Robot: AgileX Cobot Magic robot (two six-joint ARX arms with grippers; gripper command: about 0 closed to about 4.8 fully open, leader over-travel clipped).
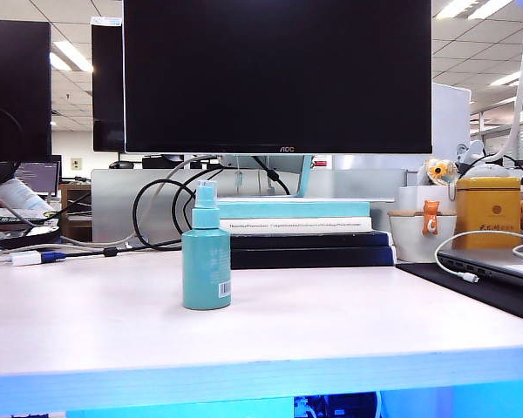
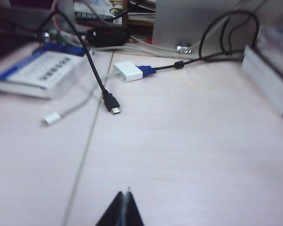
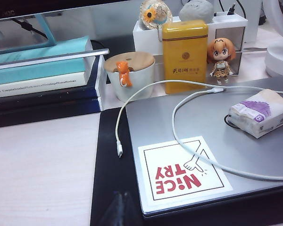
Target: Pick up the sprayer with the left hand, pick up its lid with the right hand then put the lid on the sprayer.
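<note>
A smooth teal plastic sprayer [image 1: 206, 252] stands upright mid-worktop [image 1: 331, 322], before a stack of books [image 1: 301, 231]; a clear lid [image 1: 207, 189] appears to sit on its stepped nozzle, though that is hard to confirm. The left hand [image 2: 123, 207] hovers closed over bare pale laminate near loose cables [image 2: 101, 84]; the right hand [image 3: 118, 207], closed, hangs above a silver laptop [image 3: 226, 155]. Neither holds anything. Opening wide and gripping the cylinder low should keep it steady.
</note>
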